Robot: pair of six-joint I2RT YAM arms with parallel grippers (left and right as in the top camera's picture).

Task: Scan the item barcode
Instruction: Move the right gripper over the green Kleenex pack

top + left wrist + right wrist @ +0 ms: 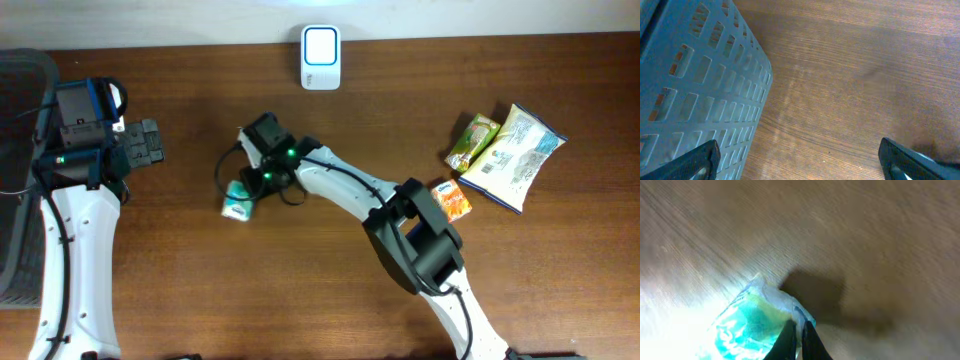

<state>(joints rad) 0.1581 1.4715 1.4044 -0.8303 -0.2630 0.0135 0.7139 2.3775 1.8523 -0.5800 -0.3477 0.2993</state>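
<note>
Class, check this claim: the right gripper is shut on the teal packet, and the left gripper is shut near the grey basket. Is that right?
No. The left gripper is open, not shut: the left wrist view shows its fingers wide apart near the grey basket. The right gripper is indeed shut on the teal packet.

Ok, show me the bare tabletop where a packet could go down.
Bare wood lies between the scanner and the snack packs, and in front between the left arm and right arm. Crowded: around the teal packet, pinched by the right fingers.
</note>
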